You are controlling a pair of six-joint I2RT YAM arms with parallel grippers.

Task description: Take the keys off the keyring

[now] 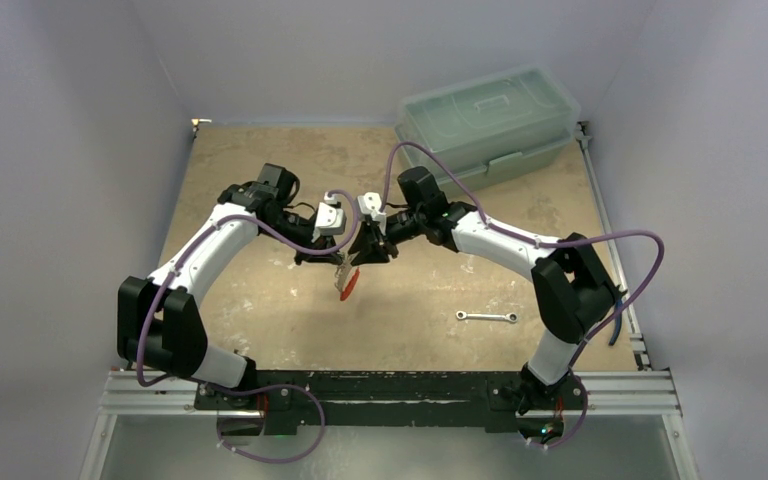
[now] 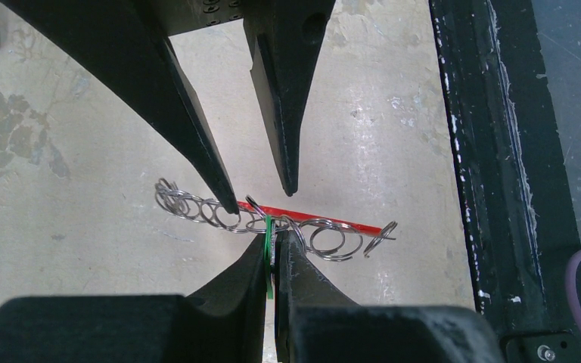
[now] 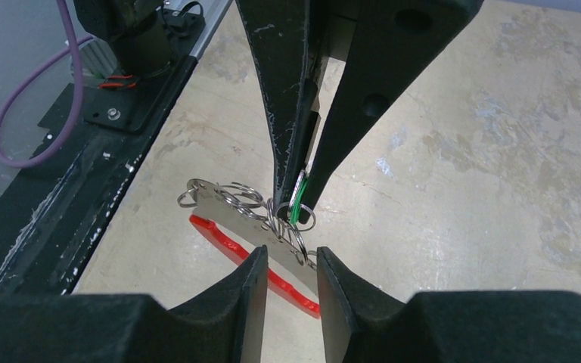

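The left gripper (image 2: 275,240) was closed on the green key (image 2: 269,261), which was pinched by its head right at the fingertips. The ring (image 3: 223,206) hung from that grip, clear of the table (image 2: 393,113). It lay crosswise just beyond the left fingertips, with its red section (image 3: 234,243) lowest and a row of small split rings (image 2: 197,208) strung along it.

The right gripper (image 3: 291,255) was parted. The ring's band passed between its fingers (image 3: 250,302) without being pinched. From the left wrist, one right fingertip was seen set against the split rings while the other stood apart. No other keys could be made out clearly.

The step in hand was judged to be the freeing of the green key. For this to be done well, the band would need to be clamped flat between the right fingers, just beside the green key's split ring, so that it could not swivel. The left grip would best be held firm on the head. The key should be worked round the wire of its split ring rather than pulled straight. A straight pull was judged likely only to drag the band through a loose hold or twist it. With both pairs of fingertips crowded together, a collision was a risk, and small, slow moves were judged wise.
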